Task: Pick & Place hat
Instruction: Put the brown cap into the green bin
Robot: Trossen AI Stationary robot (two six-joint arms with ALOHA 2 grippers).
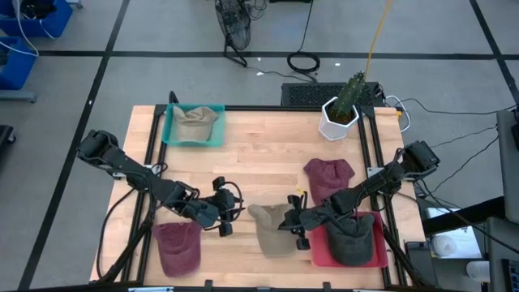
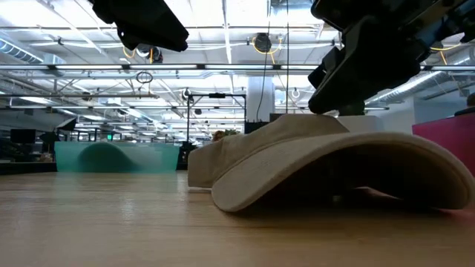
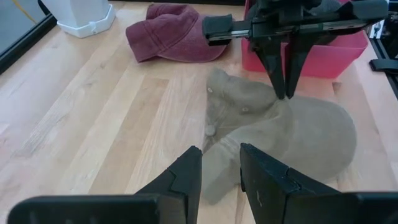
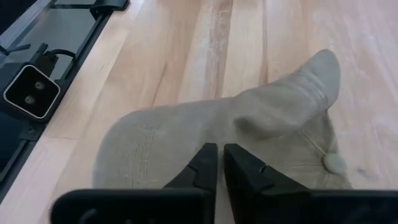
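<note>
tabletop [image 1: 259,154]: wooden, carries several caps, some sorted in trays.
red tray [image 1: 320,253]: beside the beige cap, holds a dark grey cap.
beige cap [image 1: 272,227]: front centre, crown up for pinching.
right end effector [image 3: 283,93]: closed, pinching cap's crown.
left end effector [image 3: 219,177]: empty, fingers partly apart, waiting nearby.

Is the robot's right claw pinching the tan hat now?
Touching. In the left wrist view the right gripper has its fingertips pressed together on a pinched fold of the tan hat.

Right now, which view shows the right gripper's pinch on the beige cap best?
Left wrist view: right gripper is nipped on the beige cap crown, seen side-on. Right wrist shows fingers close together over fabric, low shows the cap's brim, high a small overview.
</note>
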